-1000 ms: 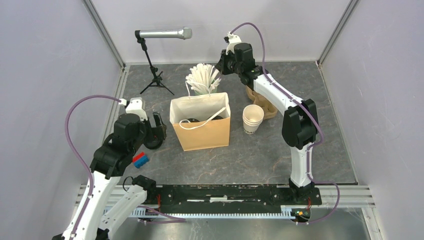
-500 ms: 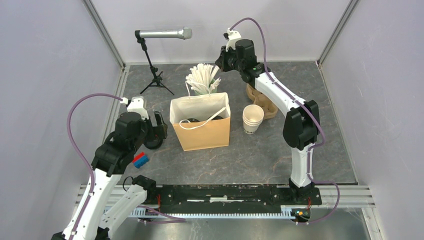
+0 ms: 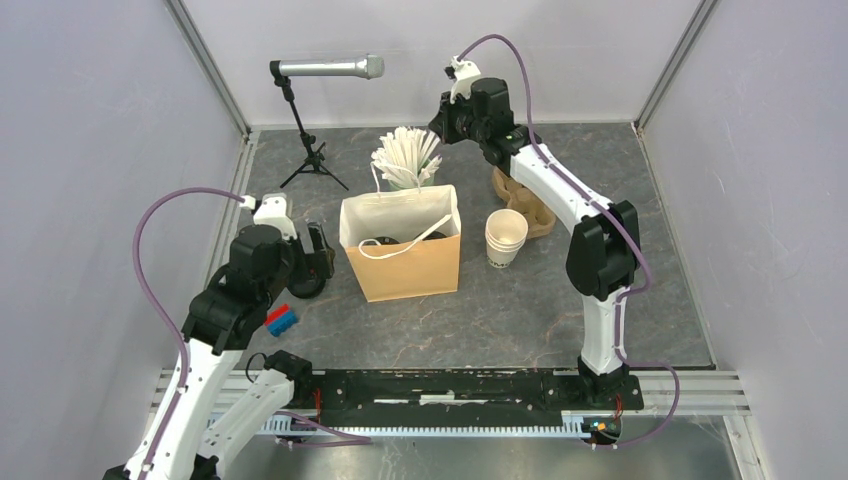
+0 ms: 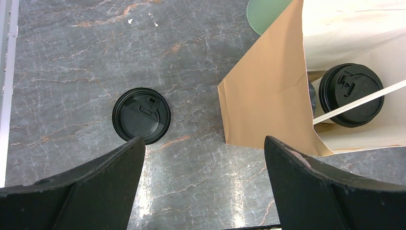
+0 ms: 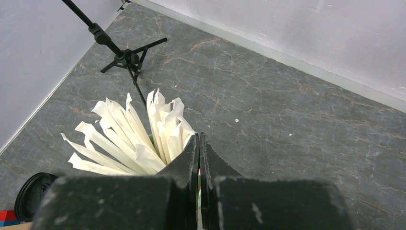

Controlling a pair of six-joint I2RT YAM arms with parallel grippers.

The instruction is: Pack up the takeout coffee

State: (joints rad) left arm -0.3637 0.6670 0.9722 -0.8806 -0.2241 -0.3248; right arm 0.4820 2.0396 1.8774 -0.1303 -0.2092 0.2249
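Two takeout cups with black lids stand inside the open brown paper bag [image 3: 405, 265]; their lids also show in the top view [image 3: 380, 243]. Loose black lids lie on the table left of the bag [image 4: 268, 91]. My left gripper [image 4: 203, 187] is open and empty, hovering above the table between those lids and the bag. In the top view the left gripper [image 3: 318, 262] partly hides these lids [image 3: 303, 287]. My right gripper [image 5: 198, 143] is shut, high at the back beside the white sticks [image 5: 134, 139].
The mint cup of white sticks [image 3: 405, 160] stands behind the bag. A stack of lidless cream cups [image 3: 506, 237] and a cardboard cup carrier [image 3: 530, 205] stand right of the bag. A microphone stand [image 3: 310, 150] is at the back left. A red and blue block [image 3: 281, 318] lies near the left arm.
My right gripper has risen a little above the white sticks. The left arm and the cups have hardly moved.
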